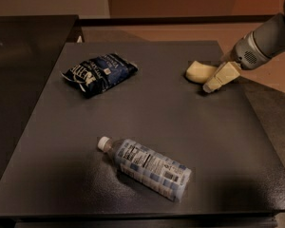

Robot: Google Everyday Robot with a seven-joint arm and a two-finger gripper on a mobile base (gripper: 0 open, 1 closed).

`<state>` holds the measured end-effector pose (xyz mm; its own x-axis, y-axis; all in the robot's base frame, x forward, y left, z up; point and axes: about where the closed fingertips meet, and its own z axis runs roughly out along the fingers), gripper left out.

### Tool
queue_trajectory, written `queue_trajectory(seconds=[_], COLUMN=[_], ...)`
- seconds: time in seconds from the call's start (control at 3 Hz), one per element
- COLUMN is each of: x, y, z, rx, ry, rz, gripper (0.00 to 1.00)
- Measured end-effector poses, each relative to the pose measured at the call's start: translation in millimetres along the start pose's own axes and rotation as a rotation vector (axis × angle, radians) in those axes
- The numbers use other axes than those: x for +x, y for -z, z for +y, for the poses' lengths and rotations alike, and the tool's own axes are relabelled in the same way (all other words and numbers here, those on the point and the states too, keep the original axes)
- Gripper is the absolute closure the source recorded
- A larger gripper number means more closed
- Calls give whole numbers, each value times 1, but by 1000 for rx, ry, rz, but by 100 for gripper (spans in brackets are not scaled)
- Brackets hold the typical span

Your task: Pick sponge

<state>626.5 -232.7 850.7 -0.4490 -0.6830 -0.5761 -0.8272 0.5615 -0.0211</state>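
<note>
Three items on your worktop [156, 108]: blue snack bag [99, 73] back left, water bottle [147, 167] lying front centre, sponge [198, 71] back right. Gripper [216, 80] sits against sponge's right side; whether it grips, you cannot tell.

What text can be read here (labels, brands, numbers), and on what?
Nothing reads cleanly.
Bag: white lettering, too blurred to read.
Bottle: printed label, too small to read.
Sponge: no text.
Gripper, just right of the sponge at the table's far right: no text seen.
</note>
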Motion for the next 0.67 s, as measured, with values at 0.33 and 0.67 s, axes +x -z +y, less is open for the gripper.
queue_trajectory(seconds=[0.33, 0.67], x=[-2, -5], y=[-3, -4], z=[3, 7], rx=[-6, -12], ry=[3, 9], rz=[2, -4], gripper=[41, 65])
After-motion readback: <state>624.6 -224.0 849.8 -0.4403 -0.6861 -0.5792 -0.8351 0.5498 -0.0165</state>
